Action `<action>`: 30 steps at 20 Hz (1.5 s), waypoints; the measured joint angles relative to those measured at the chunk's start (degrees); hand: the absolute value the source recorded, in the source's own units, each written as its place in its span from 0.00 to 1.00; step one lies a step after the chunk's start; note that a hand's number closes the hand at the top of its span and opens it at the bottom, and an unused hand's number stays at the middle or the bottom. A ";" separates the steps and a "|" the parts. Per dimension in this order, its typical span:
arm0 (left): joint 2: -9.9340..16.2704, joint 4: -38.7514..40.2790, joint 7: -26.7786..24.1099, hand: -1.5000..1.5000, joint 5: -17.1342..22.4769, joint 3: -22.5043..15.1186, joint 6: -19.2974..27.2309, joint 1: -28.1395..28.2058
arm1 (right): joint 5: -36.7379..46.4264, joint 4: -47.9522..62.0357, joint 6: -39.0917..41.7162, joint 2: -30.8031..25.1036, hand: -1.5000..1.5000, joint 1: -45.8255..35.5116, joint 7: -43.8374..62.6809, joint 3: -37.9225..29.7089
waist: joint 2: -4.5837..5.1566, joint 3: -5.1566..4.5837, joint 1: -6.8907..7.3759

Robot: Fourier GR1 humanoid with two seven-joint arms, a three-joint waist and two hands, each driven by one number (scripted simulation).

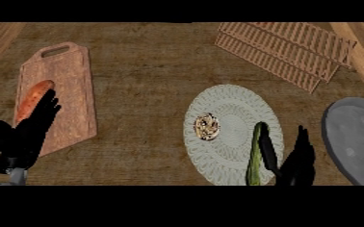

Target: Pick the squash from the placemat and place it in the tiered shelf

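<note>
A long green squash (254, 155) lies on the right part of the round pale placemat (227, 107), pointing toward the view's lower edge. My right hand (295, 161) comes in from below just right of it, fingers straight, thumb lying along the squash's right side. The slatted wooden tiered shelf (284, 50) stands at the upper right. At the lower left, my left hand (32, 132) rests open, fingers up, over the cutting board's near edge.
A round patterned item (207, 126) sits on the placemat's left part. A wooden cutting board (60, 98) with an orange sweet potato (32, 101) lies at the left. A grey pan (348, 139) sits at the right edge.
</note>
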 measured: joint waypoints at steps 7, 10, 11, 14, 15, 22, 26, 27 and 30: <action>0.20 0.03 0.20 0.50 0.08 -0.07 -0.83 -0.53 | 9.29 -0.68 18.55 -0.18 0.00 -0.69 14.34 3.07 | -0.16 -0.27 0.76; 0.04 0.41 0.42 0.50 0.07 -0.07 -0.86 -0.62 | 12.63 -2.20 27.36 0.00 0.00 -2.34 22.05 4.47 | -0.23 0.06 0.67; 0.09 0.55 0.26 0.50 0.15 -0.04 -1.18 -0.32 | 13.34 -3.14 30.43 0.11 0.00 -2.79 24.11 4.93 | -0.28 0.23 0.58; 0.18 0.78 0.79 0.50 0.36 0.29 -1.34 -0.72 | 14.66 -6.21 38.81 0.19 0.00 -4.93 29.22 7.25 | -0.35 0.63 0.28; 0.33 0.54 0.89 0.50 0.54 0.42 -1.59 -0.49 | 14.91 -7.08 41.07 0.17 0.00 -5.59 30.63 8.03 | -0.39 0.74 0.34; -0.21 0.43 0.36 0.50 0.31 0.89 -1.85 0.72 | 13.85 -11.92 51.45 -0.09 0.00 -9.71 35.51 9.87 | -0.31 1.26 -0.10; -0.80 0.53 0.21 0.50 -0.24 0.95 -1.68 1.04 | 13.74 -13.70 54.82 -0.12 0.00 -9.22 35.71 9.17 | -0.28 1.37 -0.51; -0.95 0.87 -0.04 0.50 -0.34 1.08 -1.77 1.01 | 13.73 -14.09 55.39 -0.13 0.00 -9.30 35.86 9.22 | -0.25 1.38 -0.56; -0.99 2.01 -0.86 0.50 -0.49 1.74 -2.63 0.99 | 13.83 -14.64 57.24 -0.15 0.00 -10.07 35.48 8.31 | -0.19 1.42 -0.65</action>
